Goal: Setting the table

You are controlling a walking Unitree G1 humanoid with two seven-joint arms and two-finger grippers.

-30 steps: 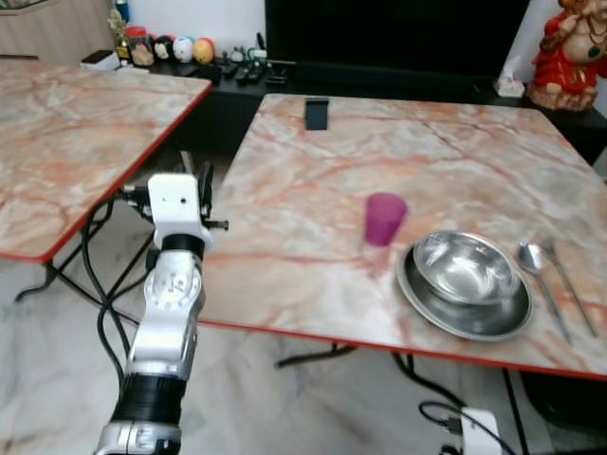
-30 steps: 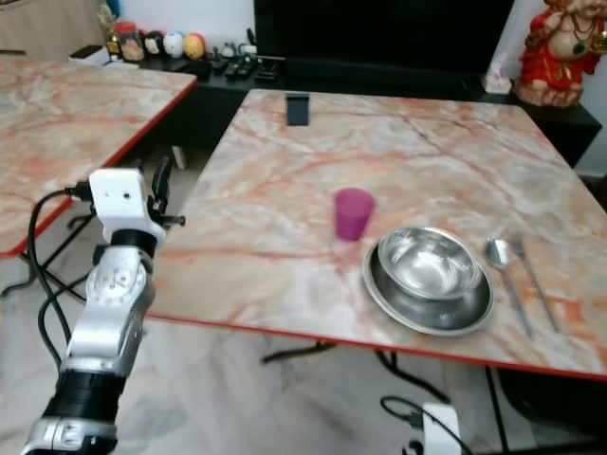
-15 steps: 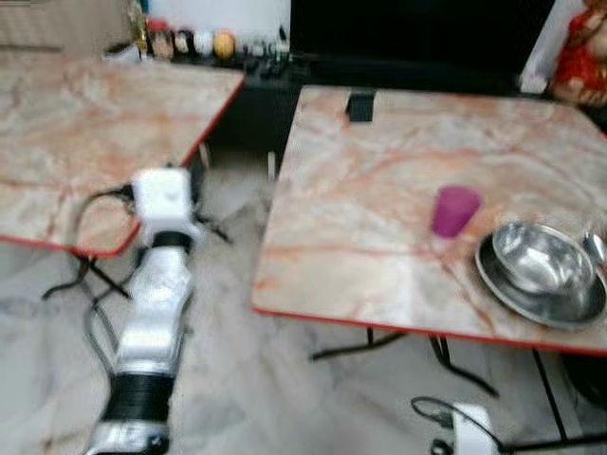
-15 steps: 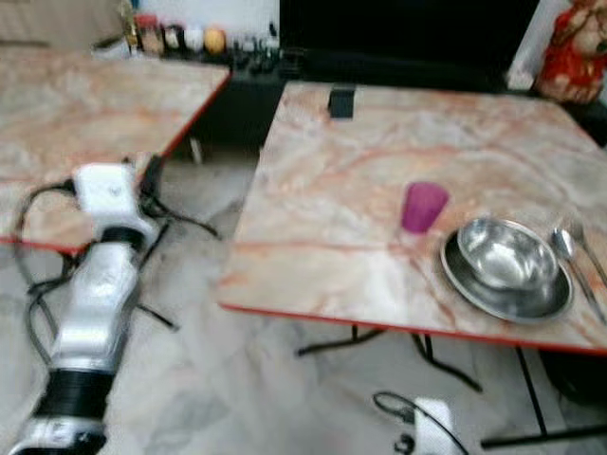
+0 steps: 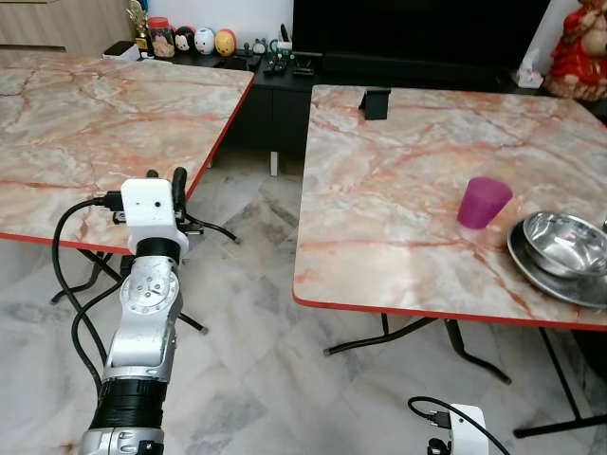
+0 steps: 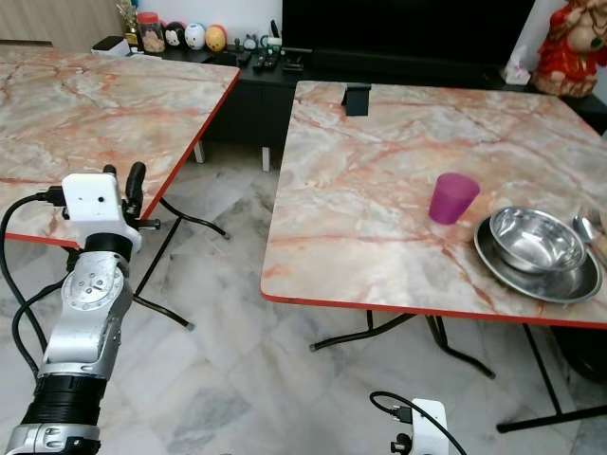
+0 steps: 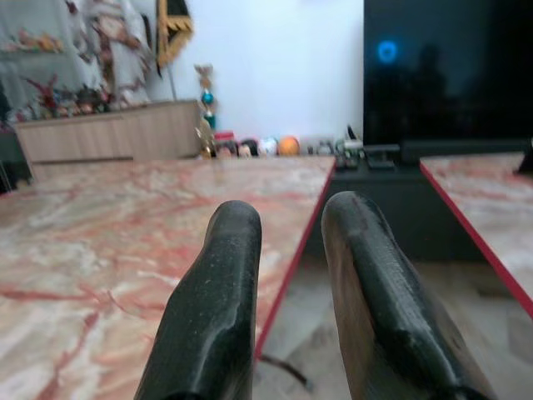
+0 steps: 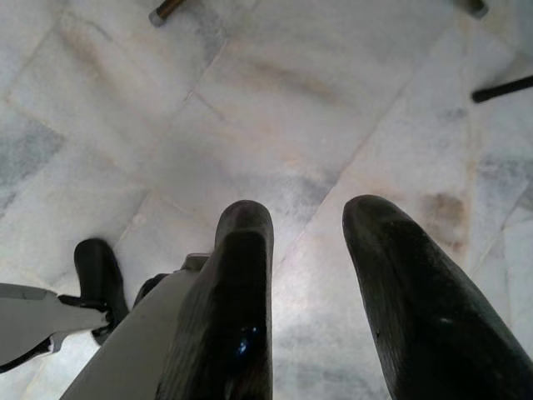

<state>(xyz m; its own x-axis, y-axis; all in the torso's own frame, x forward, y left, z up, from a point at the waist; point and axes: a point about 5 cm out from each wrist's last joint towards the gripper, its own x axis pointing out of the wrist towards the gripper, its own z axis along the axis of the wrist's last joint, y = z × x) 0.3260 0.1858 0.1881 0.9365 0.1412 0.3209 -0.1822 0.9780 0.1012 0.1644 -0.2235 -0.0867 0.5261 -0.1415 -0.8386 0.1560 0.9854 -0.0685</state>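
A purple cup (image 5: 484, 202) stands upright on the right marble table (image 5: 398, 218). To its right, a steel bowl (image 5: 567, 243) sits in a steel plate (image 6: 531, 276), with a spoon (image 6: 588, 227) beside them at the picture's edge. My left gripper (image 5: 165, 180) is raised over the floor, close to the red edge of the left table, far from the cup. Its fingers (image 7: 225, 275) stand apart with nothing between them. My right gripper (image 8: 304, 221) hangs open, pointing down at the tiled floor.
A second marble table (image 5: 85, 114) stands on the left, with a strip of tiled floor (image 5: 256, 313) between the two. Folding table legs (image 5: 398, 336) and black cables cross that floor. A small black object (image 5: 376, 102) sits at the right table's far edge. Behind are a television and a low shelf with figurines (image 5: 199, 41).
The whole view has swung to the left, so the cup, bowl and plate now sit nearer the right edge. My left arm stays raised in much the same pose.
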